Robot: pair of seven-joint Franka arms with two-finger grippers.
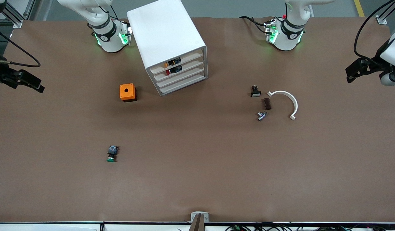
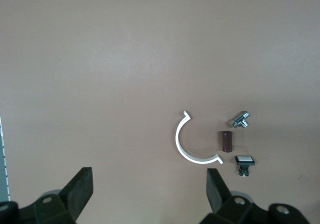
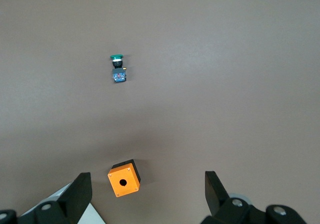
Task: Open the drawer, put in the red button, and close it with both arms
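Observation:
The white cabinet [image 1: 167,38] stands near the arms' bases, with all four drawers pushed in. The drawer [image 1: 184,69], second highest, holds the red button [image 1: 168,72], which shows through its front with its dark body beside it. My left gripper [image 1: 353,72] is open and empty, high over the left arm's end of the table; its wrist view [image 2: 150,176] looks down on the white arc, brown block, metal piece and white-capped button. My right gripper [image 1: 33,85] is open and empty over the right arm's end; in its wrist view [image 3: 147,181] it hangs above the orange box.
An orange box [image 1: 127,92] [image 3: 124,180] sits beside the cabinet. A green-capped button [image 1: 111,154] [image 3: 118,68] lies nearer the front camera. A white arc [image 1: 288,102] [image 2: 192,144], brown block [image 1: 267,103], metal piece [image 1: 261,115] and white-capped button [image 1: 255,92] lie toward the left arm's end.

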